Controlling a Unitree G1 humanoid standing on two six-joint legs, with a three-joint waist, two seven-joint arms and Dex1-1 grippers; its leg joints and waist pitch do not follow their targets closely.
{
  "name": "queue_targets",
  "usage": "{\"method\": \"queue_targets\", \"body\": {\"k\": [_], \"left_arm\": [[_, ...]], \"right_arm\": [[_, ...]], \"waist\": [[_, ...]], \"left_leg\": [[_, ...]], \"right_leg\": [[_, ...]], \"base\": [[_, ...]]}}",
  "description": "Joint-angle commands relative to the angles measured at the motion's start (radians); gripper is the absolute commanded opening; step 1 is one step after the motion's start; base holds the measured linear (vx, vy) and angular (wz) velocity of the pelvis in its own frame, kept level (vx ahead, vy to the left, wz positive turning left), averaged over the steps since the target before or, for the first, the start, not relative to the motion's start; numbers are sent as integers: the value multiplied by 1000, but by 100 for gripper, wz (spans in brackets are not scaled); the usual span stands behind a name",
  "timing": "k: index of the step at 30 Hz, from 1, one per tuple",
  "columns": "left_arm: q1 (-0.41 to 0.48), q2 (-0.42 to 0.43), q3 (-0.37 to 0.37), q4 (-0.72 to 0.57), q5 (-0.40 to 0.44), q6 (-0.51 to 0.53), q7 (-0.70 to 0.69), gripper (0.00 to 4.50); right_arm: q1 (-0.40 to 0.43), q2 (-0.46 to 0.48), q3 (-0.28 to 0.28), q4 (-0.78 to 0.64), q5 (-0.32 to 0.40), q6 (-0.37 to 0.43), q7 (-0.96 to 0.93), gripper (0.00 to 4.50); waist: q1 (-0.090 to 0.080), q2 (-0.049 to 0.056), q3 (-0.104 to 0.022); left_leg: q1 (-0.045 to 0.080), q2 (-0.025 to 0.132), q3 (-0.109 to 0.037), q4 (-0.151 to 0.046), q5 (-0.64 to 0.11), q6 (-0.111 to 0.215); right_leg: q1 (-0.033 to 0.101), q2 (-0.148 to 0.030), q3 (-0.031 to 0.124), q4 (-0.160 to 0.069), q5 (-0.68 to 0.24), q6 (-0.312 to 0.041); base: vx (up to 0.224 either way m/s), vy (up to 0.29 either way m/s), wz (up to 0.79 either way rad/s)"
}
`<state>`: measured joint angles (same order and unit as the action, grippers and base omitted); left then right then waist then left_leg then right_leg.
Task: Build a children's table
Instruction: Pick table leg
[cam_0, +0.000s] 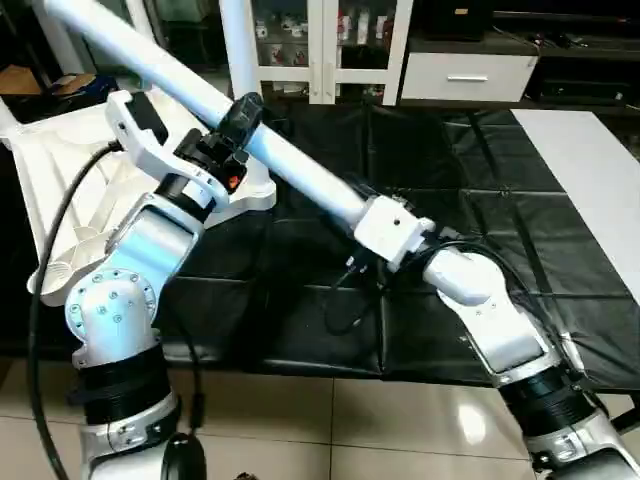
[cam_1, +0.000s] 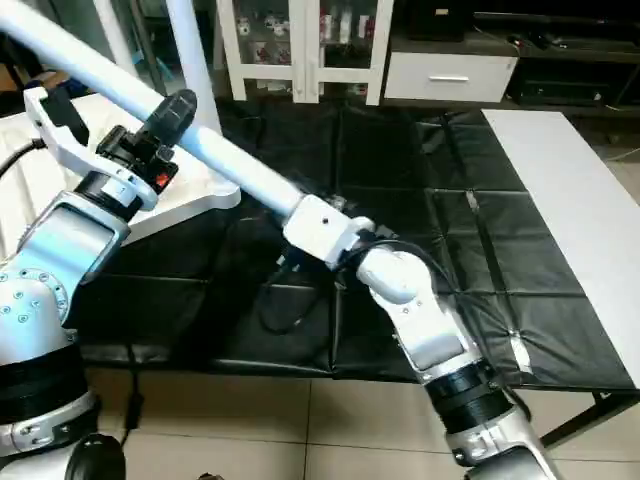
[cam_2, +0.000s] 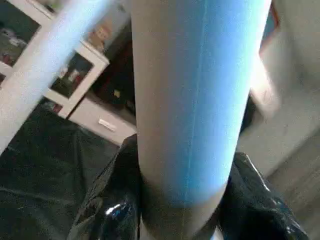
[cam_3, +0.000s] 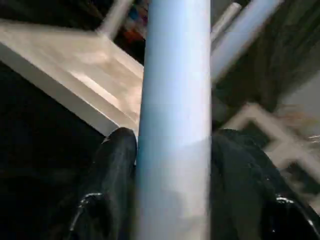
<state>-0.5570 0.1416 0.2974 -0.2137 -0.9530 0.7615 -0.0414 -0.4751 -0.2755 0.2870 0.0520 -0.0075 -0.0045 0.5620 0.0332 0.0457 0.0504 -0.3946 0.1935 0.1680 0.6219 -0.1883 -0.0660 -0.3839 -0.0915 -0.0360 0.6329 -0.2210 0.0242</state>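
Black-sheeted counter (cam_0: 480, 180) carries the white plastic square tabletop (cam_0: 90, 190), ribbed underside up, at its left end; one white tapered leg (cam_0: 240, 50) already stands socketed; a second long white tubular leg (cam_0: 300, 170) hangs slanted, left claw (cam_0: 240, 122) and right claw (cam_1: 300, 215) both clenched round it; seating remains; no readable writing.

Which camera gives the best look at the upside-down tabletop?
The left eye view: the tabletop shows its ribbed underside. The right eye view cuts most of it off; the right wrist view catches one blurred slab.
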Motion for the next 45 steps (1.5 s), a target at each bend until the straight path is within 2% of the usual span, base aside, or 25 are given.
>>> {"method": "queue_targets", "body": {"k": [1,2,3,4,5,6,7,8,9,10,11,12,15,17,18,21,22,23,24,26,30,31,37,39,45], "left_arm": [[4,40,-37,-8,32,30,-61,168],[2,56,-45,-7,30,38,-82,168],[2,56,-45,-7,30,38,-82,168],[-1,67,-48,-6,23,46,-100,168],[-3,76,-49,-7,13,54,-118,168],[-7,94,-57,-6,10,62,-144,168],[-9,116,-69,-6,5,73,-176,168],[-11,137,-80,-7,2,81,-207,168],[-12,147,-85,-8,-1,87,-221,168],[-13,153,-89,-8,-3,91,-230,168],[-18,193,-104,-22,-35,127,-291,168],[-19,197,-106,-24,-39,131,-298,168],[-30,240,-121,-35,-74,173,-377,168],[-39,259,-132,-33,-73,183,-419,168],[-49,270,-142,-27,-73,187,-452,168],[-55,275,-149,-23,-73,188,-466,168],[-66,278,-155,-15,-76,192,-477,168],[-70,279,-158,-12,-75,192,-479,168],[-76,280,-161,-6,-69,190,-478,168],[-81,282,-165,0,-65,190,-479,168],[-92,285,-170,1,-68,193,-500,168],[-92,287,-174,0,-65,194,-507,168],[-92,296,-201,-8,-57,198,-534,168],[-93,295,-204,-9,-55,197,-535,168],[-98,299,-218,-11,-48,198,-552,168]], "right_arm": [[17,-10,-24,-70,158,62,130,307],[26,-27,-33,-91,228,100,193,318],[26,-27,-33,-91,228,100,193,333],[32,-48,-43,-110,284,136,247,341],[35,-63,-60,-127,342,184,287,341],[30,-84,-89,-140,412,253,333,362],[19,-109,-116,-144,470,321,378,375],[7,-130,-138,-140,506,368,414,375],[-2,-141,-148,-129,515,384,429,382],[-8,-148,-155,-123,520,394,438,395],[-57,-176,-186,-43,494,413,464,407],[-63,-179,-190,-33,491,415,467,418],[-112,-232,-194,32,491,457,506,440],[-128,-284,-165,46,500,504,554,449],[-131,-335,-127,40,520,573,613,450],[-125,-354,-108,31,525,600,648,450],[-119,-373,-84,18,542,650,699,450],[-118,-377,-77,15,543,661,714,450],[-114,-382,-66,7,538,667,728,450],[-111,-382,-54,1,527,665,737,450],[-102,-336,-37,-16,509,652,682,450],[-100,-329,-29,-16,499,647,670,450],[-96,-298,-7,-9,460,657,635,450],[-90,-297,6,-10,447,655,633,450],[-75,-291,27,-25,446,677,630,450]], "waist": [[1,3,-74],[0,1,-73],[2,1,-75],[3,0,-73],[3,0,-72],[2,-4,-70],[5,-3,-71],[5,-2,-71],[6,-1,-69],[5,-3,-69],[5,-2,-70],[2,-3,-71],[4,-7,-67],[4,-7,-67],[8,-7,-68],[10,-8,-69],[11,-8,-70],[11,-8,-70],[11,-12,-70],[12,-12,-70],[11,-10,-69],[12,-6,-68],[14,-5,-68],[14,-7,-68],[18,-6,-69]], "left_leg": [[25,16,-3,-64,-94,79],[23,16,-2,-64,-90,75],[25,16,-2,-64,-91,71],[25,15,-1,-65,-105,67],[25,14,0,-65,-109,67],[24,14,0,-67,-119,66],[24,14,-1,-67,-121,64],[25,13,-2,-68,-128,66],[24,15,-1,-70,-134,57],[24,13,-1,-70,-139,52],[25,15,0,-69,-136,43],[22,10,-2,-69,-140,34],[25,10,4,-67,-156,21],[26,10,4,-67,-151,26],[27,11,4,-66,-144,31],[24,11,4,-65,-131,42],[23,12,3,-64,-123,48],[23,12,3,-64,-122,49],[22,12,4,-63,-119,52],[22,13,4,-63,-114,50],[24,14,4,-65,-126,37],[26,14,4,-66,-135,31],[27,14,3,-69,-159,10],[27,15,3,-70,-156,9],[26,13,3,-69,-145,13]], "right_leg": [[47,-15,20,-52,111,-248],[46,-15,20,-52,114,-252],[47,-15,20,-51,117,-260],[48,-16,20,-54,103,-266],[49,-15,21,-54,98,-268],[49,-15,21,-56,81,-269],[51,-17,21,-55,72,-269],[51,-16,21,-57,50,-268],[48,-19,21,-59,26,-266],[48,-19,20,-60,13,-266],[46,-21,20,-61,-2,-263],[47,-21,18,-58,-30,-266],[43,-22,21,-64,-74,-267],[43,-19,21,-65,-74,-266],[45,-20,21,-65,-67,-267],[47,-21,21,-61,-46,-274],[47,-23,21,-60,-35,-282],[47,-23,20,-60,-31,-285],[47,-23,21,-60,-29,-287],[46,-24,21,-60,-37,-287],[43,-24,21,-61,-75,-280],[41,-24,21,-63,-85,-278],[40,-23,21,-62,-93,-270],[41,-22,22,-62,-84,-270],[41,-23,22,-60,-62,-272]], "base": [[0,0,0],[0,0,0],[0,0,0],[0,0,0],[0,0,0],[0,0,0],[0,0,0],[0,0,0],[0,0,0],[0,0,0],[0,0,0],[0,0,0],[0,0,0],[0,0,0],[0,0,0],[0,0,0],[0,0,0],[0,0,0],[0,0,0],[0,0,0],[0,0,0],[0,0,0],[0,0,0],[0,0,0],[0,0,0]]}}
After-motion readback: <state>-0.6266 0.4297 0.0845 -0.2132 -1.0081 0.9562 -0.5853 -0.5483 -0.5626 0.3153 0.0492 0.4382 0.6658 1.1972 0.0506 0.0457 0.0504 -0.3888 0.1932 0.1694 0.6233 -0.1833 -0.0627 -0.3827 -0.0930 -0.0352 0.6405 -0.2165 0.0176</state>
